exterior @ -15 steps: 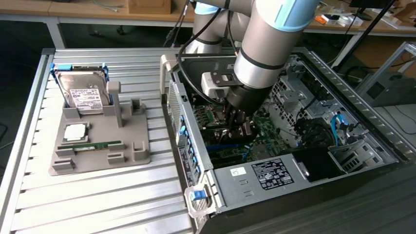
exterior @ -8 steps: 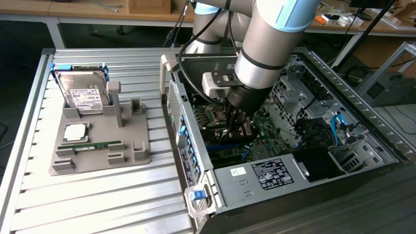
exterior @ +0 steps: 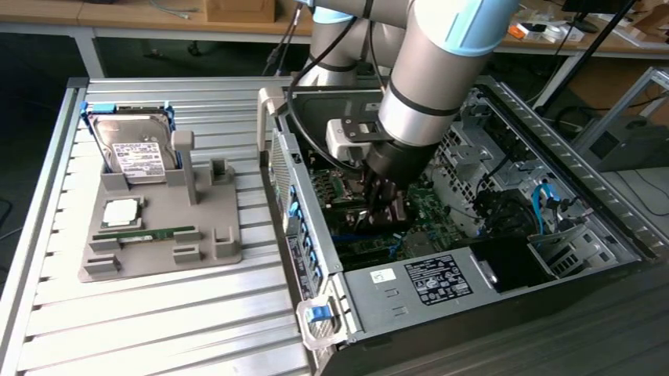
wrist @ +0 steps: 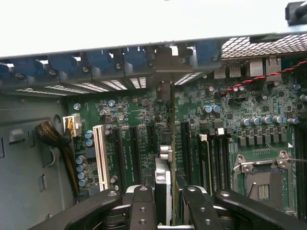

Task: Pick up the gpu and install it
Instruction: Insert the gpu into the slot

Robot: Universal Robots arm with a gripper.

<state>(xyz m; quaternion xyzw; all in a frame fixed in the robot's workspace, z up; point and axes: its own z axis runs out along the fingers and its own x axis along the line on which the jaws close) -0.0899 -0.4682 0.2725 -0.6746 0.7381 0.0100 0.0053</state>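
Gripper [wrist: 168, 203]: we log its fingers [wrist: 144, 206] clamped on the gpu [wrist: 163, 182]. The card is held edge-on inside the open case [exterior: 569, 168], over the motherboard [wrist: 139, 115] slots. We cannot tell whether it is seated.

Grey tray [exterior: 209, 227], well apart at the exterior view's left: hard drive [exterior: 136, 149] upright, memory stick [exterior: 146, 233] flat.

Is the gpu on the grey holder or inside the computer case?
Inside the case: the gripper holds the gpu on edge above the motherboard. Seated or not: cannot tell.
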